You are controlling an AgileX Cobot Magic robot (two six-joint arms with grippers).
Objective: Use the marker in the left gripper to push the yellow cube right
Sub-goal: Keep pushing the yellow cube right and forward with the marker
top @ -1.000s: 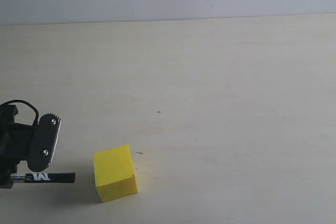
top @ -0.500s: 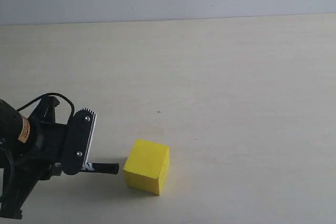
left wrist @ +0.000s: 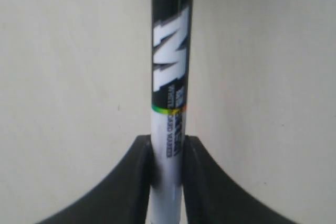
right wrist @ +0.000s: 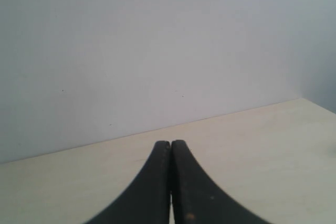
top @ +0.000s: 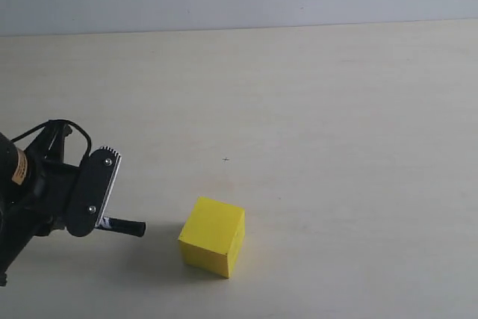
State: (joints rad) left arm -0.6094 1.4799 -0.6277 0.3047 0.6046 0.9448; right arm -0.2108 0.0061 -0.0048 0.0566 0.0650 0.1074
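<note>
The left gripper hovers low at the near left of the pale surface, its fingers clamped on the white barrel of the marker. The marker lies about level, its long axis running left to right, black end aimed right at the yellow cube. A clear gap separates tip and cube, so no push is under way. The cube sits in the near part of the surface, left of centre and turned corner-on, with plenty of open surface to its right. Any further rightward travel looks yet to be made. The right gripper idles elsewhere, fingers pressed together on nothing.
</note>
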